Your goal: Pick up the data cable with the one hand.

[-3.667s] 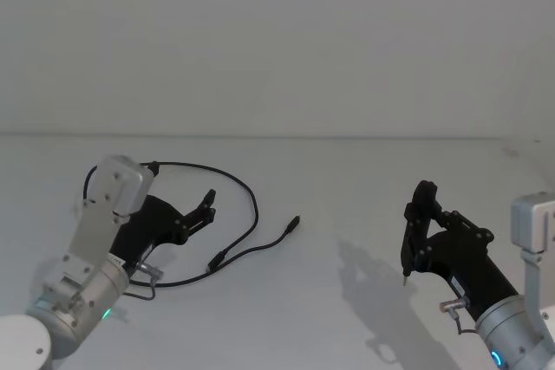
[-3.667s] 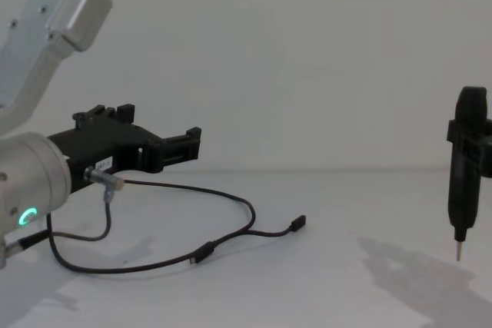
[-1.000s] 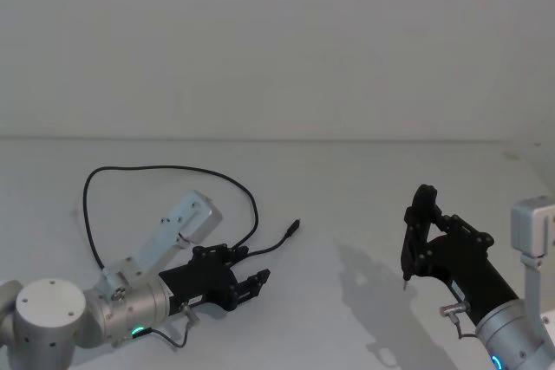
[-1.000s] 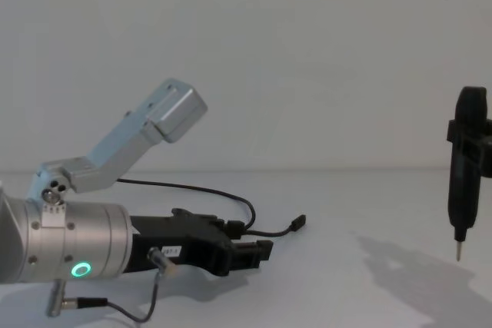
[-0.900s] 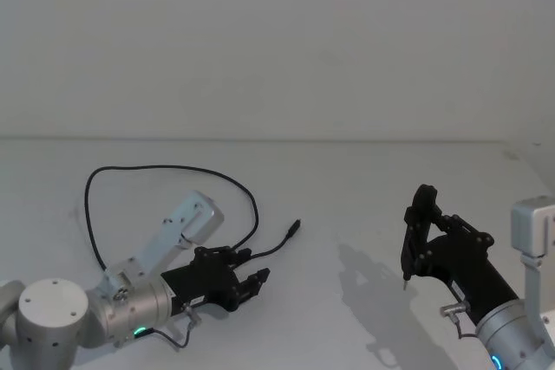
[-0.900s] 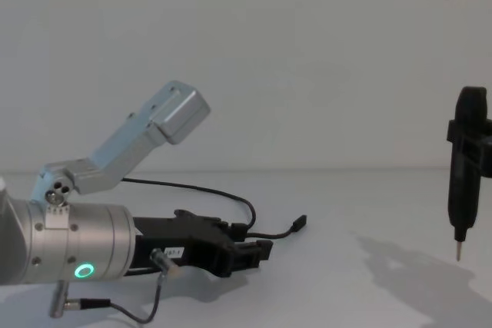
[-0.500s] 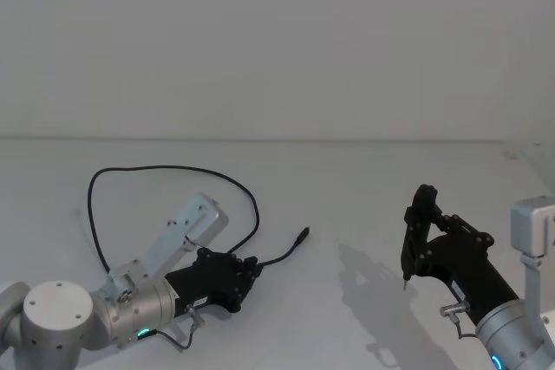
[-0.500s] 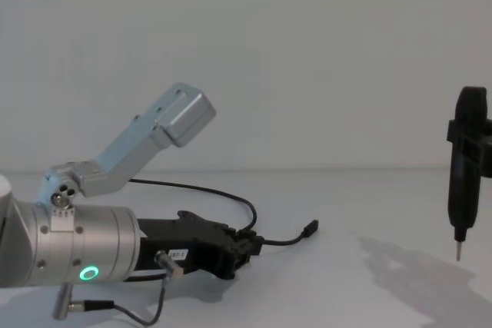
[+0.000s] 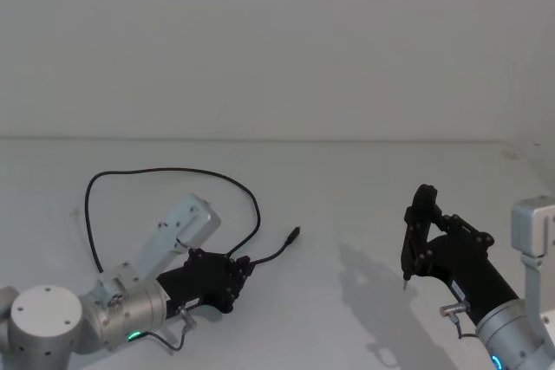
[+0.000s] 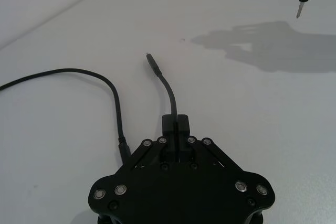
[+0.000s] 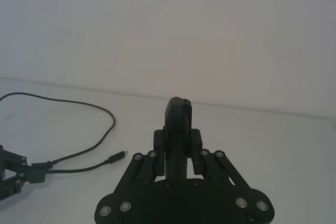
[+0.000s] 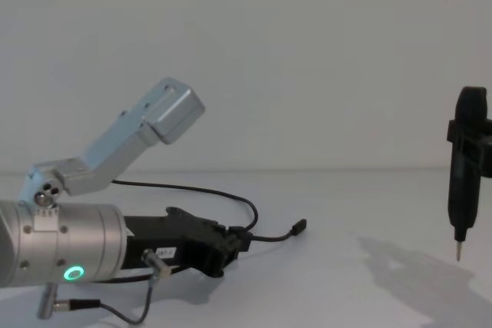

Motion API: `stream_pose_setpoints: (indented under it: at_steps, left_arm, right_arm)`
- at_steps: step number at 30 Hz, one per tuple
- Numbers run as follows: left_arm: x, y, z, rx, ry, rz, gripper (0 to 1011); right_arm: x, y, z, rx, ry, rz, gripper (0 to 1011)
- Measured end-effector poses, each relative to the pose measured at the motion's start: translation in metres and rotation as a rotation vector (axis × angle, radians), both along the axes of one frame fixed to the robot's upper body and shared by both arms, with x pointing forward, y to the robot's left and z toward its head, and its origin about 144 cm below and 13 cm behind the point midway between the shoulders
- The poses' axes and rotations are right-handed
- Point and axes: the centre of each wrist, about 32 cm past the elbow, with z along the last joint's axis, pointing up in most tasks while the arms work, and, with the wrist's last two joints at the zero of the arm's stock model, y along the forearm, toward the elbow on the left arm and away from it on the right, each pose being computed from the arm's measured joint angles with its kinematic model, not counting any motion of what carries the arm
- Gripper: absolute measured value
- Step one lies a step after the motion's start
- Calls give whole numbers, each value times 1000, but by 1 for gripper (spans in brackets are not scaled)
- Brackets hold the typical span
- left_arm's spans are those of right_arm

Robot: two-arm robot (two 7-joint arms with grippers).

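The data cable (image 9: 173, 171) is thin and black. It loops across the white table on the left, and its two ends, each with a small plug (image 9: 295, 233), lie near each other. My left gripper (image 9: 238, 268), broad and black on a silver wrist with a green ring light, lies low over the table. It is shut on the data cable (image 10: 168, 90) near one end, and that end with its plug (image 10: 149, 57) juts out ahead of the fingertips. From the chest, the left gripper (image 12: 234, 242) grips the cable (image 12: 192, 188) just above the table. My right gripper (image 9: 418, 236) hangs at the right, shut on a black pointed tool (image 12: 461, 190).
The white table (image 9: 347, 188) meets a plain white wall behind. A short grey wire with a silver plug (image 12: 154, 263) dangles from my left wrist. The right arm's tool casts a shadow (image 9: 373, 292) on the table between the arms.
The left gripper's jaws, open a second ago, have shut on the cable a little behind one plug. The gripper has since drawn back slightly, pulling the plug with it. The right arm has not moved.
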Motion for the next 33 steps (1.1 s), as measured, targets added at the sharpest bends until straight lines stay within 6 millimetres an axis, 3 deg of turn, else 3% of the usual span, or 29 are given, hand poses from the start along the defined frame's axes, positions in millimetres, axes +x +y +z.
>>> stream_pose_setpoints:
  at_steps: [17,33]
  left_arm:
    - [-4,34,31,-14,-41,-95,35]
    - [-7,50,47,-14,-55,-151,35]
  right_arm:
    - [0,0,0,0,0,0,279]
    - [0,0,0,0,0,0,279]
